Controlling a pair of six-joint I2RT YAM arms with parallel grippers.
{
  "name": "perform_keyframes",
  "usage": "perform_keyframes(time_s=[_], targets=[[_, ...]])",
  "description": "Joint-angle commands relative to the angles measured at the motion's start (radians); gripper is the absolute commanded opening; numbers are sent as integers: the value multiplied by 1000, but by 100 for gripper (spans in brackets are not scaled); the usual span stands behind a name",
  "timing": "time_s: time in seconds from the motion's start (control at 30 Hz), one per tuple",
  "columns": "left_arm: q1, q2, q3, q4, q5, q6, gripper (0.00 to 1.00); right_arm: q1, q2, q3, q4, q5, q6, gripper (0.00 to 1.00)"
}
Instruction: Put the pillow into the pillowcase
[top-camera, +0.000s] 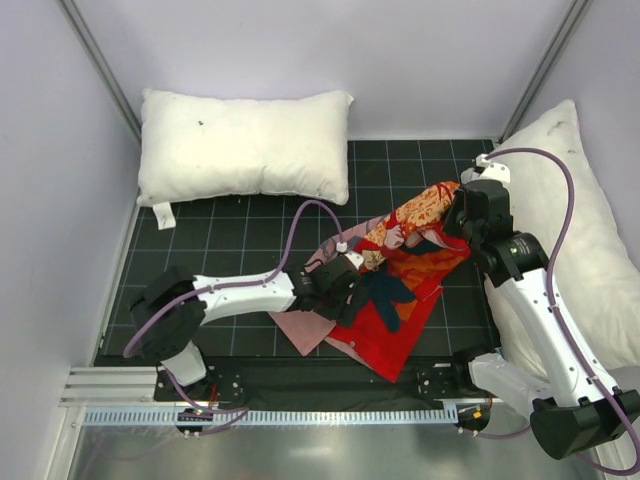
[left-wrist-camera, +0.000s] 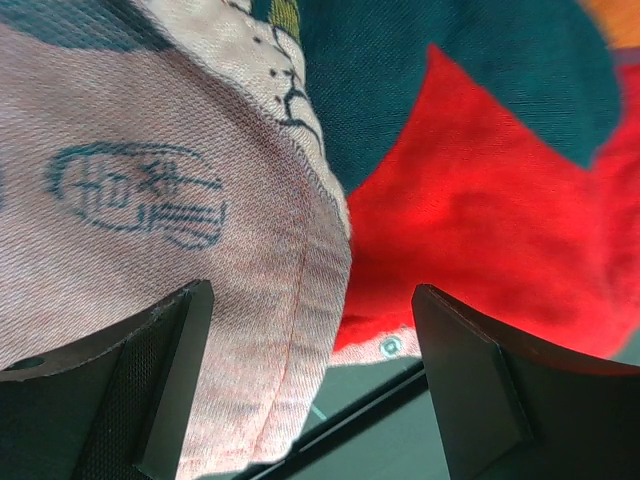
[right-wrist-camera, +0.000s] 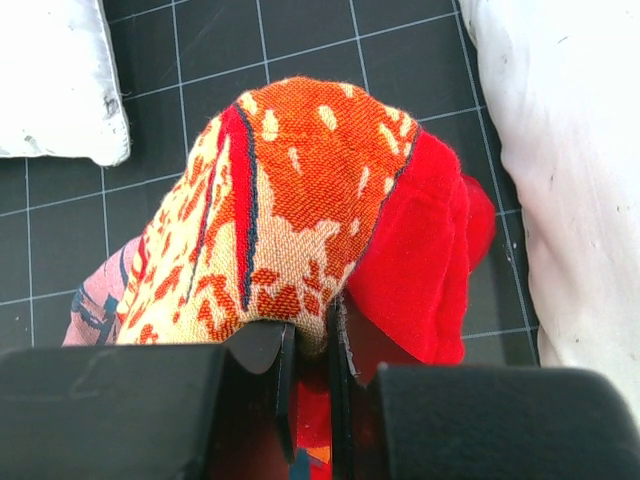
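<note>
The pillow (top-camera: 245, 145) lies flat at the far left of the counter (top-camera: 240, 240), against the back wall and well apart from the case (top-camera: 400, 290) - nothing touches it. The case sits crumpled at the middle right, red print up, its pink reverse folded out along the near-left edge.

The right arm (top-camera: 530, 290) holds the case's far corner raised. Its jaws are pressed together on a fold of orange-and-red cloth, plain in the wrist view. The left arm (top-camera: 240, 295) reaches in low from the left, its jaws spread wide over the pink hem (left-wrist-camera: 300, 300) and gripping nothing. A small snap (left-wrist-camera: 390, 346) shows just past that hem, so this is likely the mouth.

To my eye the step in hand is opening the case, with the stuffing not yet begun. The next move calls for the left jaws to close on one layer of the hem only - both layers would pin the mouth shut - then draw away from the right arm to spread the opening.

A bigger pillow (top-camera: 580, 230) leans along the right wall, beside the right arm.
</note>
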Motion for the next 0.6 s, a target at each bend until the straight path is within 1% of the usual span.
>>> perform_keyframes(time_s=[0.0, 0.07, 0.13, 0.17, 0.2, 0.27, 0.3, 0.33, 0.37, 0.5, 0.53, 0.57], targets=[[-8, 51, 63, -2, -10, 11, 85, -11, -10, 57, 52, -20, -17, 12], [-8, 80, 91, -13, -48, 14, 85, -9, -13, 54, 55, -24, -14, 11], [-6, 129, 114, -31, -84, 14, 77, -11, -17, 48, 57, -21, -11, 11], [-6, 144, 135, -41, -102, 13, 70, -11, -20, 46, 60, -19, -8, 11], [-3, 160, 143, -53, -127, 6, 53, -11, -23, 45, 58, -16, -8, 11], [0, 177, 152, -71, -176, 2, 33, -11, -26, 46, 57, -10, -8, 8], [0, 171, 151, -78, -188, -4, 15, -12, -29, 46, 54, -8, -5, 8], [0, 163, 148, -90, -209, -6, 6, -12, -30, 46, 52, 1, -5, 7], [0, 133, 141, -96, -222, -9, 0, -12, -31, 45, 49, 2, -5, 5], [1, 37, 135, -188, -326, -27, 0, -14, -40, 37, 48, 24, 6, 4], [1, 19, 138, -212, -373, -29, 0, -15, -46, 37, 46, 26, 7, 4], [3, -25, 143, -275, -407, -32, 0, -17, -49, 39, 43, 27, 12, 4]])
